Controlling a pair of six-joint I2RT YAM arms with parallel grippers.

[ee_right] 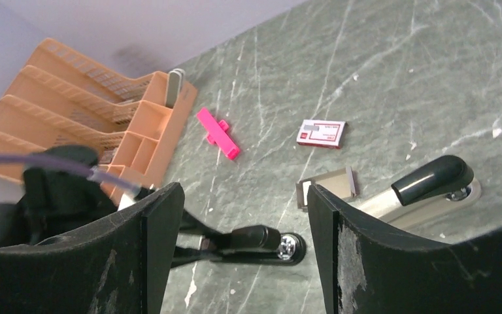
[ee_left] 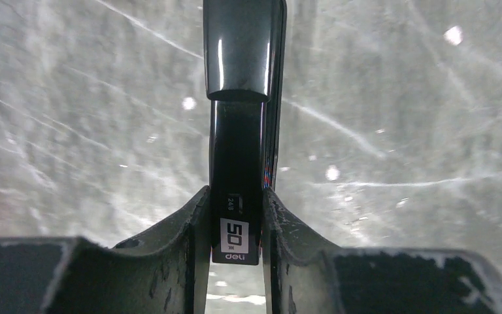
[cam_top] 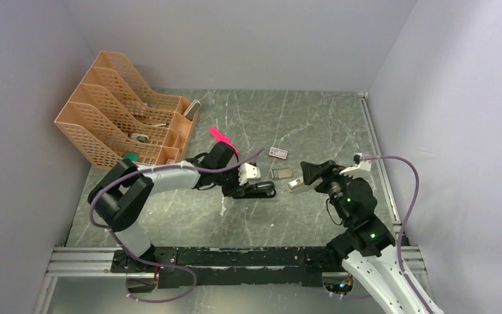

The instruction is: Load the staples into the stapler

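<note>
Black stapler [ee_left: 236, 150] sits pinched by the left gripper [ee_left: 235, 199]. Nearby, the right gripper [ee_right: 243, 195] hangs spread wide, empty, over the table [ee_right: 399, 65].

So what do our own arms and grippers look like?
Left arm and right arm: white shells, black joints, a purple cable looping off each. Green lights on the right. Left gripper, right gripper: matte black wedge fingers, scuffed edges.
</note>
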